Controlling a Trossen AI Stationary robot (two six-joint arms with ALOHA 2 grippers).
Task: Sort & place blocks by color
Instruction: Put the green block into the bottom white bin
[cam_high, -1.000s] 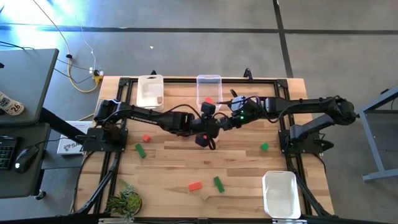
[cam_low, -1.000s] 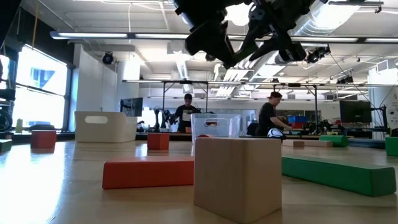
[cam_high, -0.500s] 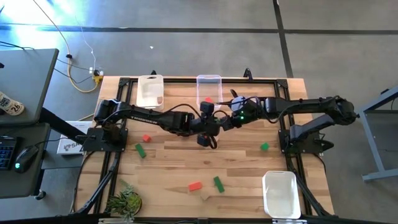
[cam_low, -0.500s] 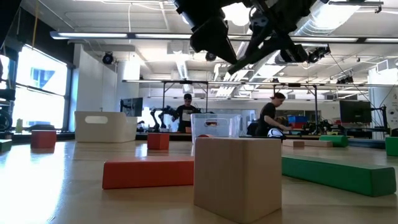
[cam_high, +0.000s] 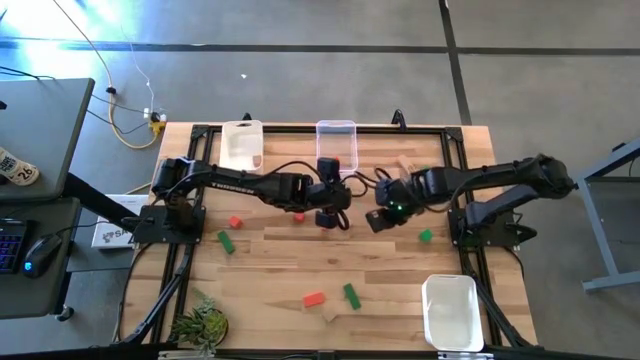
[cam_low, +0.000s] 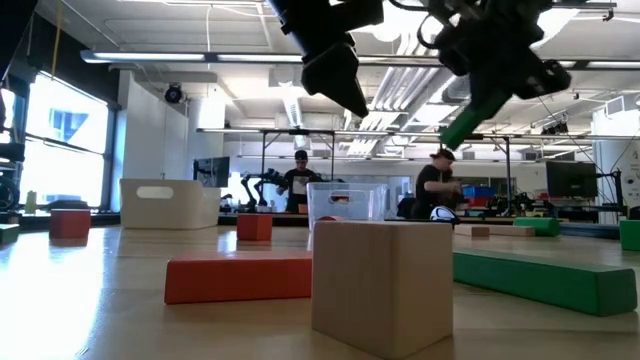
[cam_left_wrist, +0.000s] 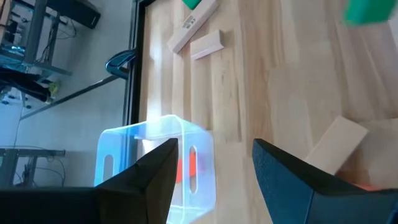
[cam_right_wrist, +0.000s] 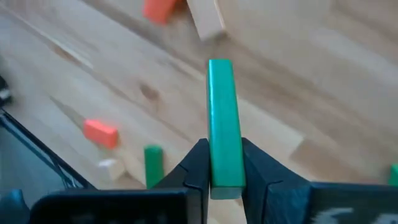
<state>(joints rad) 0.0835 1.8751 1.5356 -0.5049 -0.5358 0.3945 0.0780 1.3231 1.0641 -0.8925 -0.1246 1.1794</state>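
Note:
My right gripper (cam_right_wrist: 225, 171) is shut on a green block (cam_right_wrist: 221, 112), a short bar, held high above the table's middle right (cam_high: 383, 218); in the low view the bar (cam_low: 463, 127) juts out below the fingers. My left gripper (cam_left_wrist: 214, 180) stands open with nothing between its fingers, over the table's middle (cam_high: 328, 215), near the clear bin (cam_high: 336, 140). Loose red, green and pale wood blocks lie flat on the table, among them a red bar (cam_low: 238, 277), a wood cube (cam_low: 380, 285) and a green bar (cam_low: 540, 277). My right gripper pinches the green bar's one end (cam_right_wrist: 224, 177) between its two fingers. The bar runs on along the line of the fingers and sticks out past their tips. The fingers slant downward. The bar is lifted clear of the table and tilts down with them.
The clear bin at the far edge holds a red block (cam_left_wrist: 186, 171). A white bin (cam_high: 241, 145) stands at the far left, another white bin (cam_high: 450, 310) at the near right. A small plant (cam_high: 200, 325) sits at the near left corner. People work in the room behind.
The two grippers were close together above the table's middle and have parted. My right gripper has swung toward the table's right edge and tipped further downward, carrying the green bar away from my left gripper.

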